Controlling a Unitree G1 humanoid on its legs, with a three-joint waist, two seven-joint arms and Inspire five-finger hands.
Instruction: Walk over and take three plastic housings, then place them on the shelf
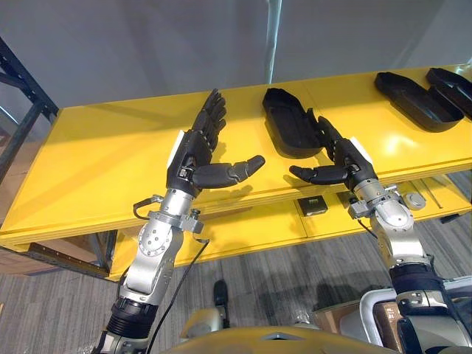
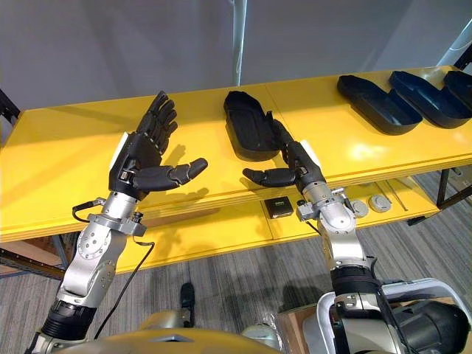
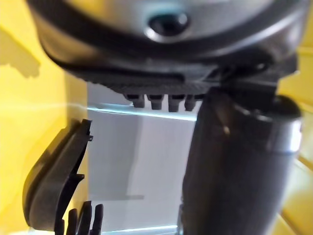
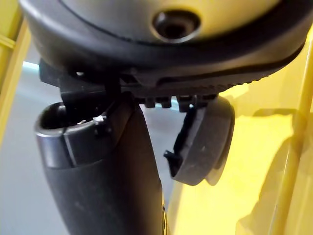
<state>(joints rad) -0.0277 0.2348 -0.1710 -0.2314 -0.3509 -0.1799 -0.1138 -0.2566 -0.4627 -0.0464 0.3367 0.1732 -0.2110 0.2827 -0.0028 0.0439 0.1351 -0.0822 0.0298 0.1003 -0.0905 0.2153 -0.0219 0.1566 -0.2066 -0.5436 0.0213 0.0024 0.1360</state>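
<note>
Right hand (image 1: 349, 159), fingers straight and empty, hovers at the near end of the closest housing (image 1: 287, 122), lying lengthwise away; left hand (image 1: 193, 151), likewise spread, is farther.

Over the yellow shelf (image 1: 96, 162), the left hand (image 1: 195, 158) is raised, fingers straight and thumb out. The right hand (image 1: 346, 164), spread likewise, sits at the near end of a black housing (image 1: 289, 122), perhaps touching it. Three more housings (image 1: 413, 99) lie side by side at the far right.
</note>
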